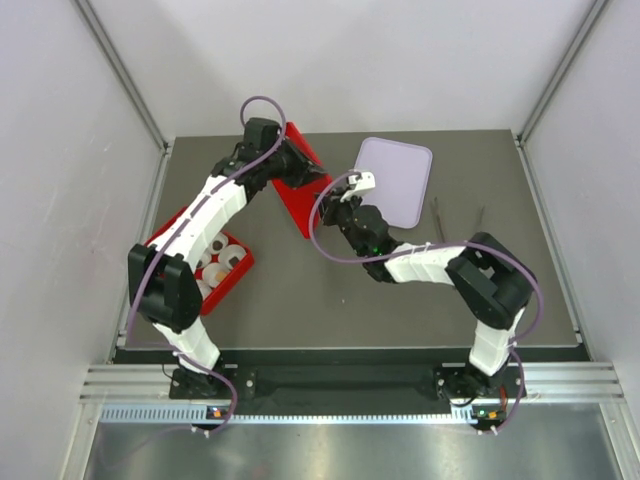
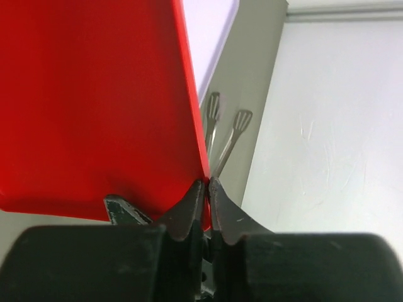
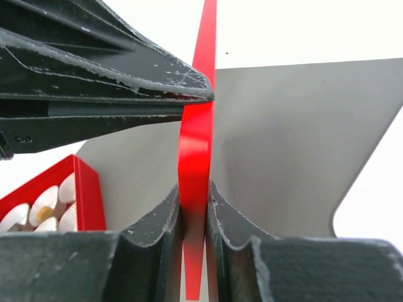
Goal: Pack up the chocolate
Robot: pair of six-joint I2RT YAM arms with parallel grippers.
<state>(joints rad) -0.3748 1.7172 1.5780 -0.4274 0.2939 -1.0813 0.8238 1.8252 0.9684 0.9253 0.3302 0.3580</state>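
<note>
Both grippers are shut on the flat red lid (image 1: 303, 190) and hold it tilted on edge above the table. My left gripper (image 1: 288, 168) pinches its far edge (image 2: 206, 184); the lid (image 2: 94, 107) fills the left half of the left wrist view. My right gripper (image 1: 337, 202) clamps the near edge (image 3: 195, 196), with the lid (image 3: 196, 145) seen edge-on. The red box (image 1: 238, 282) at the left holds white paper cups (image 1: 216, 266). In the right wrist view a tan piece of chocolate (image 3: 43, 216) shows in one cup of the box (image 3: 85, 189). Other chocolates cannot be made out.
A lavender tray (image 1: 395, 180) lies at the back right, also in the left wrist view (image 2: 211, 31). Two metal tongs (image 1: 437, 215) (image 2: 236, 129) lie to its right. My left arm reaches over the red box. Grey walls close in the table on both sides.
</note>
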